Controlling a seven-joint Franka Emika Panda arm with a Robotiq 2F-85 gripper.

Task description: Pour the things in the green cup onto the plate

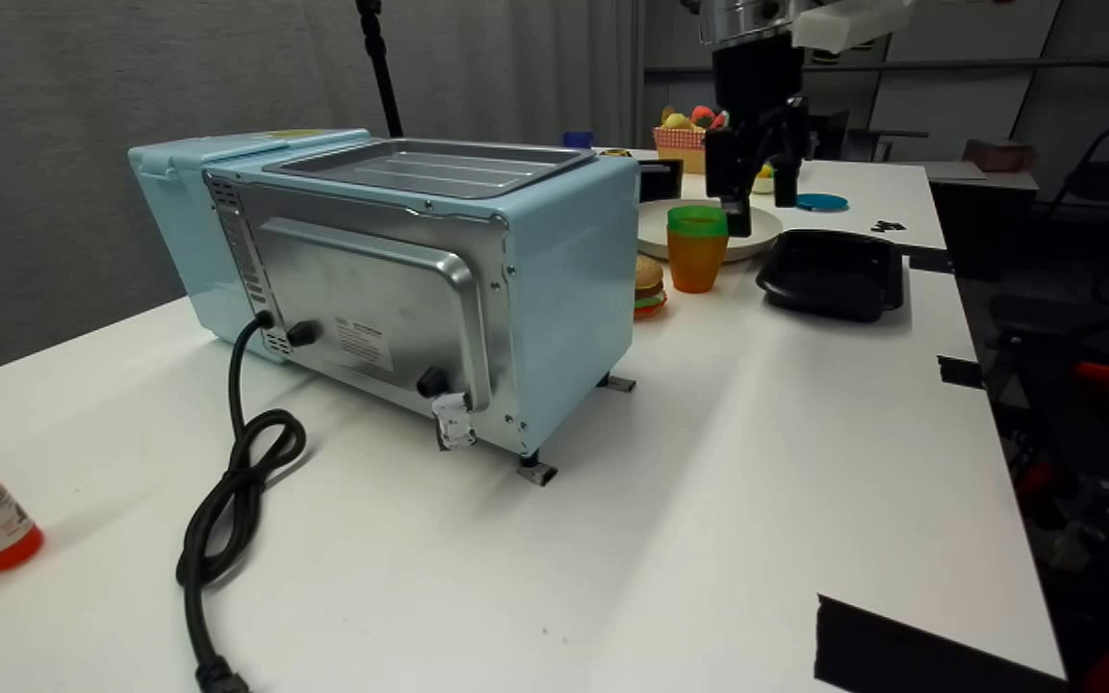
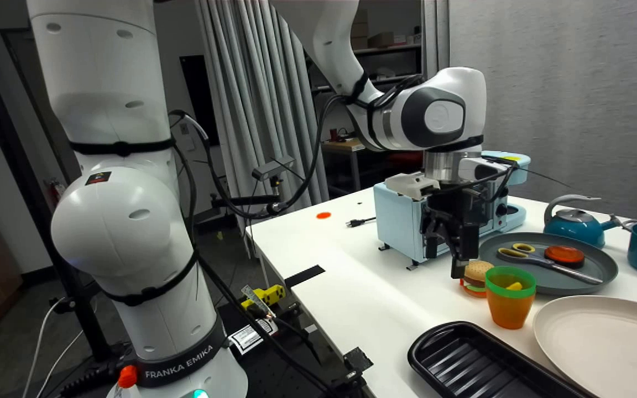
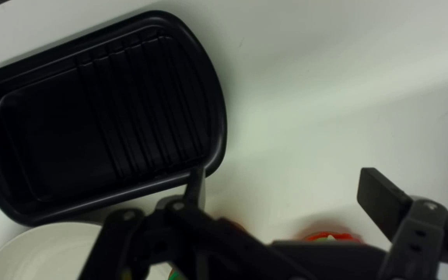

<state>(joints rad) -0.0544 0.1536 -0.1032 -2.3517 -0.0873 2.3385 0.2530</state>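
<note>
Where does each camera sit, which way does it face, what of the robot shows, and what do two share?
In an exterior view: behind the oven, facing along the table toward the cup; wrist and gripper show.
In an exterior view: near the pan and plate, facing the oven; most of the arm shows.
Wrist view: on the wrist, looking down at the pan and part of the plate; open fingers show.
Both exterior views share cup, plate, pan and oven, roughly facing each other.
</note>
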